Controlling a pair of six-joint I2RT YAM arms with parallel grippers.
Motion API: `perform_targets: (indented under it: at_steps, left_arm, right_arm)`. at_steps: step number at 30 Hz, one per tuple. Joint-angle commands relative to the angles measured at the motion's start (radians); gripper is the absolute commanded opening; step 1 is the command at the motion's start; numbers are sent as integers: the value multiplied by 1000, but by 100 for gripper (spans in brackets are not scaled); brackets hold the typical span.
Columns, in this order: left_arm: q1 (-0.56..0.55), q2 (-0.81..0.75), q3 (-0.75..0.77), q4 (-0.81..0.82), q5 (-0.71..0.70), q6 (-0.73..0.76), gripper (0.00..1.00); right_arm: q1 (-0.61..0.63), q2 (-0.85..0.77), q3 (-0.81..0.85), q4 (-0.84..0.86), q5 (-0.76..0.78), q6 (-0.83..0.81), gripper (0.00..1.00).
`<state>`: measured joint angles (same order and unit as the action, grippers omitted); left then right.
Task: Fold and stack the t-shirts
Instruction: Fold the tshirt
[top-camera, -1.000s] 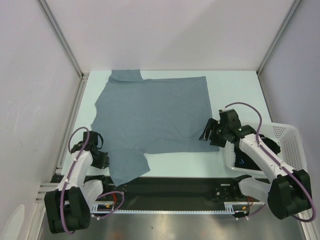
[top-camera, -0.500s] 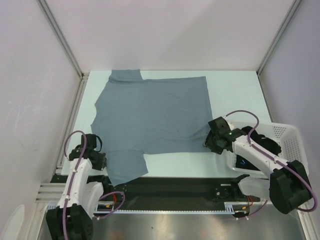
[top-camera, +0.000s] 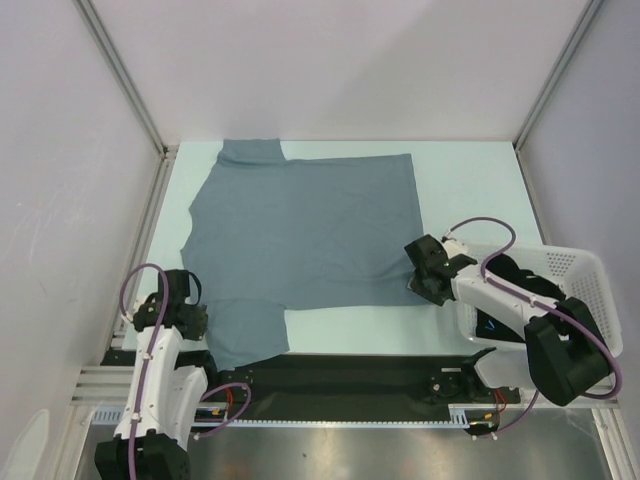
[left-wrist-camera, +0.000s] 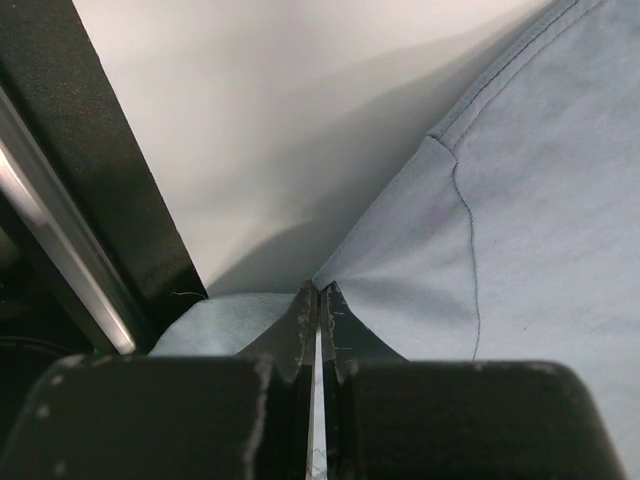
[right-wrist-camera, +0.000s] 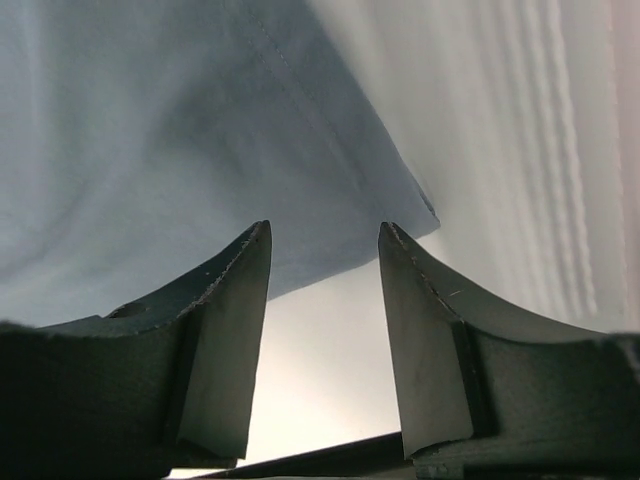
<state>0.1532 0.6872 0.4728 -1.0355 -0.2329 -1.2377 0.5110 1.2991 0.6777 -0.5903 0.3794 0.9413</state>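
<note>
The left claw (top-camera: 190, 322), low at the near left corner of the surface (top-camera: 470, 180), pinches the sleeve edge of the slate grey-blue t-shirt (top-camera: 310, 230), which lies spread flat mid-surface. At its near right hem corner the right claw (top-camera: 413, 272) hangs parted, arm reaching left from beside the white lattice basket (top-camera: 575, 265) at the right edge.

pale table (top-camera: 470, 190), grey-blue t-shirt (top-camera: 300, 230) spread flat, white basket (top-camera: 578, 268)

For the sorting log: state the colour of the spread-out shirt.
Slate grey-blue cloth t-shirt, best in top external view.
</note>
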Motion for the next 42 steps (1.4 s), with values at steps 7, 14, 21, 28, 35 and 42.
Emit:
perform_targets:
  at_steps: [7,14,21,28,35,42]
  left_arm:
    - [8,15,27,-20,-34,-19,0]
    - [8,11,18,-11,-25,-17,0]
    - [6,15,17,-11,-23,-20,0]
    - [11,12,42,-34,-51,-40,0]
    - [25,18,153,-107,-178,-28,0]
    - [26,20,158,-112,-200,-28,0]
  right_arm:
    - [-62,-26,-61,-108,87,25,54]
    - [90,3,40,-135,252,-85,55]
    - [156,34,100,-137,273,-170,64]
    - [238,77,89,-97,250,-230,61]
    - [254,57,97,-111,208,-196,55]
    - [251,0,74,-100,99,-174,58]
